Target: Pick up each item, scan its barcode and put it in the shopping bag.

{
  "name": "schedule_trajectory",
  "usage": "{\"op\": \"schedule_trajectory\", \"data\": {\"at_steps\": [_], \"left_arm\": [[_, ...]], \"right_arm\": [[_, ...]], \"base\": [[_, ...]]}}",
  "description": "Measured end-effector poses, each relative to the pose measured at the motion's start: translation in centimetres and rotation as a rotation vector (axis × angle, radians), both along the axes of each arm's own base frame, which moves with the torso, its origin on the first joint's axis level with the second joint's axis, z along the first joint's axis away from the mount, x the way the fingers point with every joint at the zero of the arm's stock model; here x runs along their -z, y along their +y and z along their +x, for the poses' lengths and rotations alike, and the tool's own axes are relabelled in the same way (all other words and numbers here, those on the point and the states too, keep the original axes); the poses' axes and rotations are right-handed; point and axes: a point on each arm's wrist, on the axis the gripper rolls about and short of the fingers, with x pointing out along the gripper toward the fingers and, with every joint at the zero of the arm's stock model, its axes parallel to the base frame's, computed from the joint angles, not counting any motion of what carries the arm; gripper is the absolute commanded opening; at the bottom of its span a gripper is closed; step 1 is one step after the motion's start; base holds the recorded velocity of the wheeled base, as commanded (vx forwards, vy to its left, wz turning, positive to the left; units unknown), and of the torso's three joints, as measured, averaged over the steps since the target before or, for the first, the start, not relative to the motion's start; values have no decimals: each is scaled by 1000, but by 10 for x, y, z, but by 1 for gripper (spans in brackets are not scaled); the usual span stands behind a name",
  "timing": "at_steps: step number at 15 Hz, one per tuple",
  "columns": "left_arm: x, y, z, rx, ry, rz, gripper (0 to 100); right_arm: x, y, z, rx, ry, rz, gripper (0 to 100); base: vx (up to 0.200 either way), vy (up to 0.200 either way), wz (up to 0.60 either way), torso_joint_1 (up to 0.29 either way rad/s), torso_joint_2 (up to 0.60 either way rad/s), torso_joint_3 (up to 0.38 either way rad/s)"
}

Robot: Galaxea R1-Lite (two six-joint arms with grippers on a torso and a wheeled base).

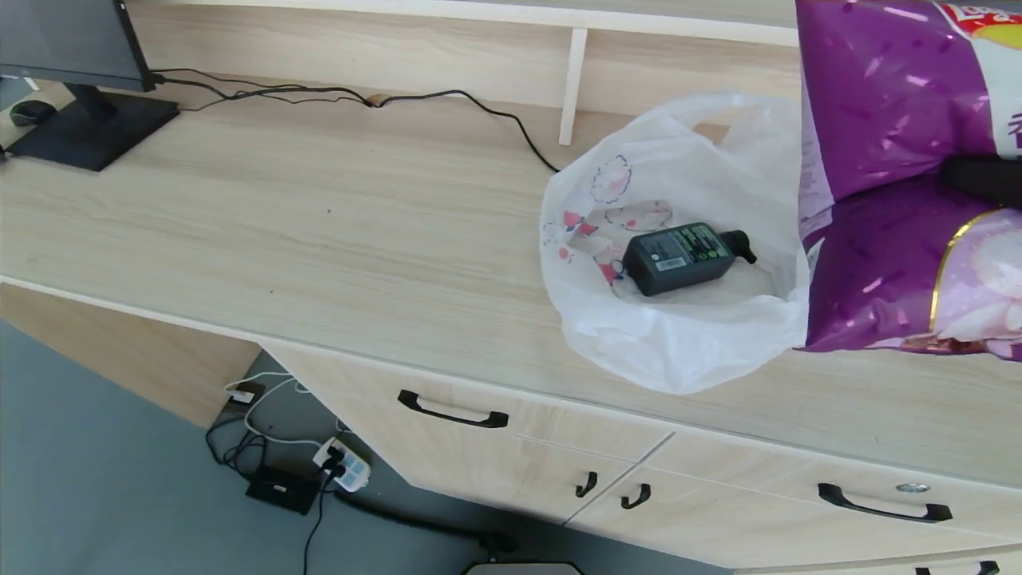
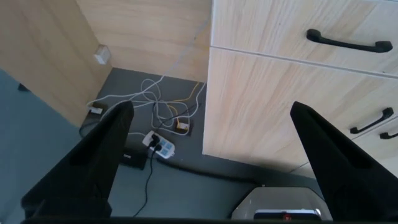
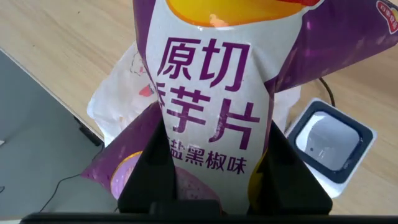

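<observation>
Counter [image 1: 319,224] in head view: open white bag [image 1: 679,335] near front edge w/ dark bottle [image 1: 683,257] lying flat inside, purple chips [image 1: 886,200] held up just right of it, monitor [image 1: 72,40] far left. Left wrist view: left gripper [image 2: 211,109], fingers spread wide w/ nothing btwn them, above floor by drawers [image 2: 280,106] & power strip [image 2: 160,145]. Right wrist view: right gripper [image 3: 216,124] clamped on both sides of chips, held over bag, scanner [image 3: 326,143] on counter beside it.
</observation>
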Motion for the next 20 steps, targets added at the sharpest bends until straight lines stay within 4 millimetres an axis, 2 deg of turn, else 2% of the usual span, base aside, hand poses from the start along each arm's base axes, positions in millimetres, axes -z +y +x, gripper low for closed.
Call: {"op": "schedule_trajectory", "data": {"at_steps": [4,6,8,10,12,14,16,20], "left_arm": [[0,0,0,0,-1,0,100],[0,0,0,0,0,0,100],[0,0,0,0,0,0,100],[0,0,0,0,-1,1,100],[0,0,0,1,-1,1,100],[0,0,0,0,-1,1,100],[0,0,0,0,0,1,100],[0,0,0,0,0,1,100]], "right_arm": [[-17,5,11,-3,-31,17,0],[-31,12,21,-28,-55,32,0],[-36,25,40,-39,-70,46,0],[-43,36,61,-1,-156,153,0],[-32,43,79,62,-117,248,0],[-12,43,86,101,-48,244,0],[4,31,88,157,-5,230,0],[16,-1,82,260,23,279,0]], "base": [[0,0,600,4,2,2],[0,0,0,0,0,0],[0,0,0,0,0,0],[0,0,0,0,0,0],[0,0,0,0,0,0],[0,0,0,0,0,0],[0,0,0,0,0,0],[0,0,0,0,0,0]]}}
